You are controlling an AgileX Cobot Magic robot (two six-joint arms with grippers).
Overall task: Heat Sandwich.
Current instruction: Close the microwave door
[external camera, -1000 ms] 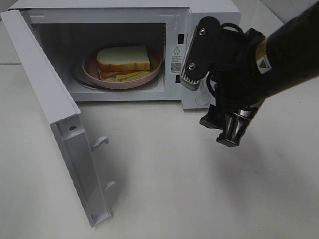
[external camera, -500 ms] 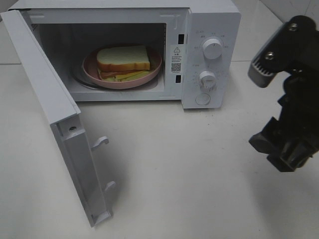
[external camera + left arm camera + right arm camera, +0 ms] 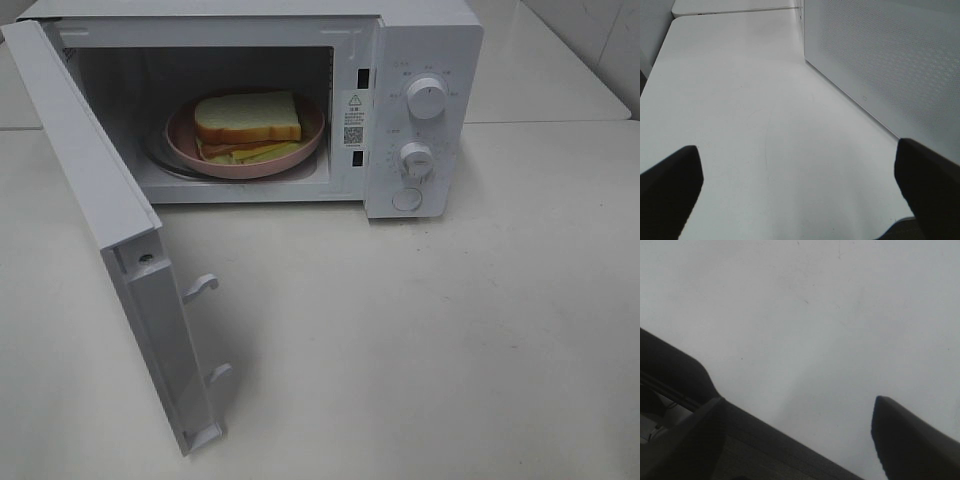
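The sandwich [image 3: 247,120], white bread with yellow-green filling, lies on a pink plate [image 3: 185,143] inside the white microwave [image 3: 425,40]. The microwave door [image 3: 110,230] stands swung wide open toward the front left. Neither arm shows in the exterior high view. In the left wrist view my left gripper [image 3: 800,185] is open over the bare white table, its dark fingers [image 3: 670,190] far apart beside a white dotted panel [image 3: 890,60]. My right gripper [image 3: 800,425] is open too, with nothing between its fingers [image 3: 910,440].
Two knobs [image 3: 427,98] and a round button [image 3: 407,199] sit on the microwave's right front panel. Door latch hooks [image 3: 203,286] stick out from the open door's inner edge. A table edge [image 3: 770,440] crosses the right wrist view.
My right arm, in front of the microwave's control panel a second ago, has drawn away to the right and left the exterior view. The knobs now show. The sandwich and door are unmoved.
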